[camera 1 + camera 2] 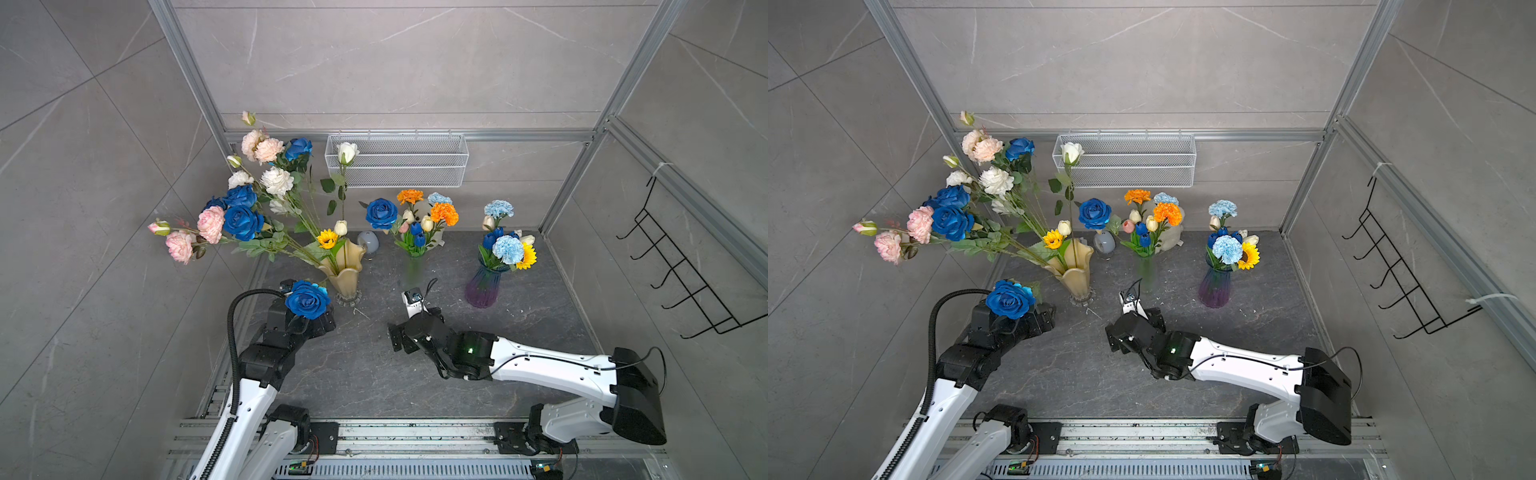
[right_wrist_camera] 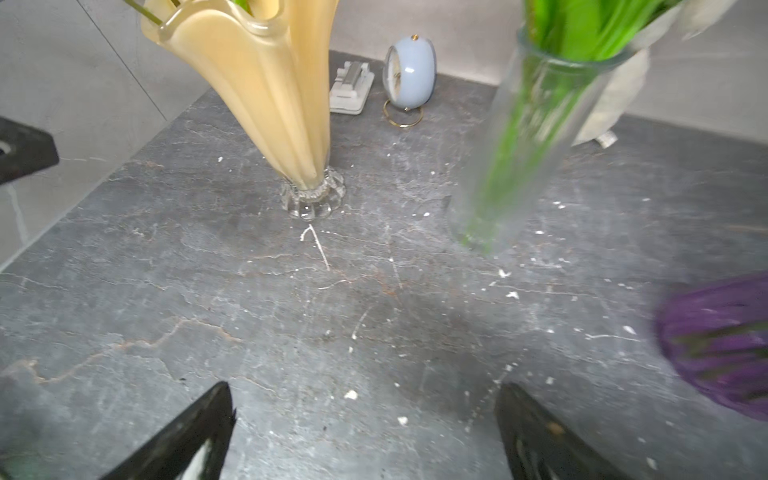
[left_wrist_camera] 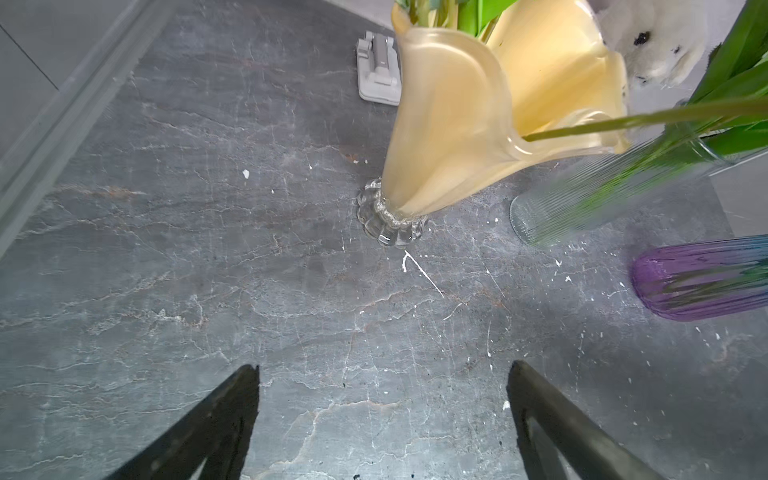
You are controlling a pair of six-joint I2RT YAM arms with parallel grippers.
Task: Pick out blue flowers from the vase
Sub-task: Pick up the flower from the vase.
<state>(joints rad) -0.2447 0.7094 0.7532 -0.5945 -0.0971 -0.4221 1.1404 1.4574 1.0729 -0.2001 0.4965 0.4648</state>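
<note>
One blue rose, over left end effector

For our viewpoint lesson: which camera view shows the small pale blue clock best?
The right wrist view: the clock shows whole, with its gold ring stand. In both top views it is tiny, near the cream vase. The left wrist view lacks it.

Near the desk's left edge a cream vase holds deep blue roses among pink and white blooms. Another blue rose overlaps the left arm. Between that vase and the right edge stand a clear vase and a purple vase with pale blue carnations.
</note>
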